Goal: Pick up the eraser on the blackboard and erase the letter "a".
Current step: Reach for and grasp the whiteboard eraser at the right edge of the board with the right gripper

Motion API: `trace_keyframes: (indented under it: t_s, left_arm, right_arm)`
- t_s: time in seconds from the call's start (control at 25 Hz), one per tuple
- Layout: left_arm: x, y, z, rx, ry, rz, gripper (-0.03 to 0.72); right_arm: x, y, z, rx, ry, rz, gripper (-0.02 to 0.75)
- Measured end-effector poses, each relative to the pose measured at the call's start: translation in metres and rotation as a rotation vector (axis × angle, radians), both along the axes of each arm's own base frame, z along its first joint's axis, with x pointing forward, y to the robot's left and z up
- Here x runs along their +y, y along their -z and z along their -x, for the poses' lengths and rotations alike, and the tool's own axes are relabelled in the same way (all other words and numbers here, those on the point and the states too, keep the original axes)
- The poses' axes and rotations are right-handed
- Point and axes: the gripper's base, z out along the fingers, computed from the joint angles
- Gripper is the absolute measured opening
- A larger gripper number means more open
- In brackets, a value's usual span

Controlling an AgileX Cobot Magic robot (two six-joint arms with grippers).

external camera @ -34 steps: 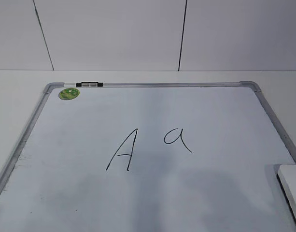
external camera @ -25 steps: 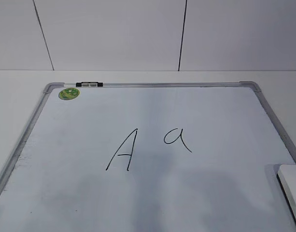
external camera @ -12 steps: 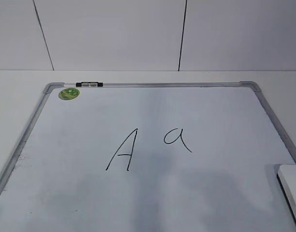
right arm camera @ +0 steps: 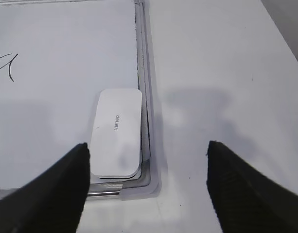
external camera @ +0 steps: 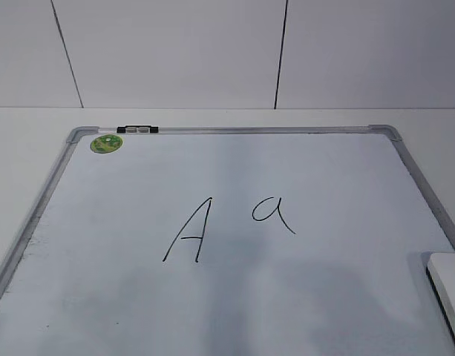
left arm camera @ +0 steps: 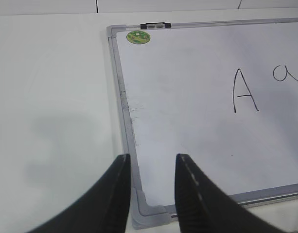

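The blackboard [external camera: 323, 170] is a white board with a grey frame, lying flat on the table. The small letter "a" [external camera: 272, 213] is written near its middle, right of a capital "A" [external camera: 188, 231]. The white eraser [right arm camera: 117, 138] lies flat in the board's near right corner, against the frame; in the exterior view only its edge [external camera: 448, 289] shows. My right gripper [right arm camera: 147, 145] is wide open and empty above that corner, its left finger beside the eraser. My left gripper [left arm camera: 152, 162] is open and empty over the board's near left corner. Neither gripper shows in the exterior view.
A round green sticker [external camera: 106, 143] and a black clip [external camera: 137, 130] sit at the board's far left corner. White table [right arm camera: 221, 63] surrounds the board. A white panelled wall [external camera: 175, 52] stands behind it.
Only a faint shadow on the near part of the board has shifted. The board, the letters and the eraser have not moved.
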Motion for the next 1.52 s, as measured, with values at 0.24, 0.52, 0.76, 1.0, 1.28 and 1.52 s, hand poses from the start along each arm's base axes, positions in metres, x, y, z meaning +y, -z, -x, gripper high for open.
trace_keyframes:
  t_s: [0.24,0.52,0.76,1.0,1.28,1.52]
  left_arm:
    - [0.000,0.000,0.000,0.000,0.000,0.000,0.235]
    - [0.000,0.000,0.000,0.000,0.000,0.000,0.235]
    - [0.000,0.000,0.000,0.000,0.000,0.000,0.235]
    - [0.000,0.000,0.000,0.000,0.000,0.000,0.235]
    - [0.000,0.000,0.000,0.000,0.000,0.000,0.235]
    - [0.000,0.000,0.000,0.000,0.000,0.000,0.235]
  right_arm:
    - [0.000,0.000,0.000,0.000,0.000,0.001,0.593]
    - [0.000,0.000,-0.008,0.057,-0.013,-0.005,0.593]
    - [-0.001,0.000,-0.029,0.187,-0.018,-0.003,0.593]
    - [-0.003,-0.005,-0.055,0.282,-0.012,0.012,0.593]
    - [-0.004,-0.015,-0.094,0.405,-0.013,0.014,0.593]
    - [-0.003,-0.023,-0.137,0.519,-0.022,-0.017,0.593]
